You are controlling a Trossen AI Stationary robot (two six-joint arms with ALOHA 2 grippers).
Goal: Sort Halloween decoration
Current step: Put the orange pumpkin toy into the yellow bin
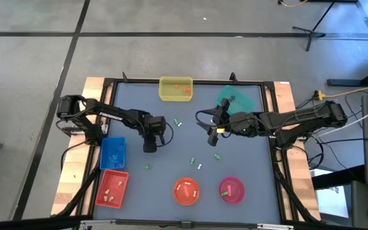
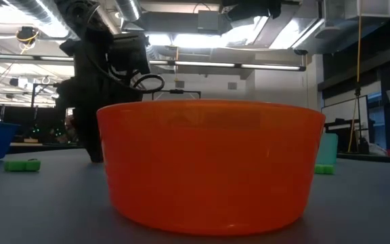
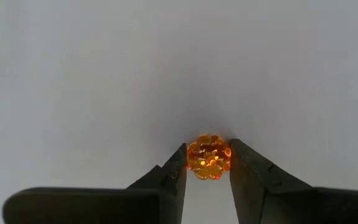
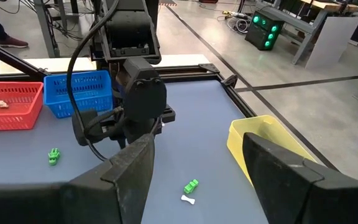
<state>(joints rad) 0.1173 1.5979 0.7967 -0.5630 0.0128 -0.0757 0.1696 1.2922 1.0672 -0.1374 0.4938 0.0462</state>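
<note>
Left gripper [image 3: 208, 163] is down on the desk [image 1: 171, 147] just right of the blue basket [image 1: 112, 153] — fingers [image 3: 174, 169] pressed against both sides of an orange trinket [image 3: 209, 157], which sits on the desk surface between them. Right gripper [image 1: 213, 132] hovers farther right of that basket, near the middle of the desk, fingers wide apart and holding nothing. Green trinkets [image 1: 217, 155] and white trinkets [image 1: 199, 166] lie loose on the desk right of the blue basket — more sit in the yellow tray [image 1: 175, 89], red basket [image 1: 112, 189] and orange bowl [image 1: 186, 191].

The left end effector [image 1: 149, 145] points straight down at the bench [image 1: 248, 160], its fingers [image 3: 173, 171] nearly closed on a small orange trinket [image 3: 209, 157]. The right end effector [image 1: 213, 131] hovers mid-bench (fingers wide apart), arm stretched inward.
</note>
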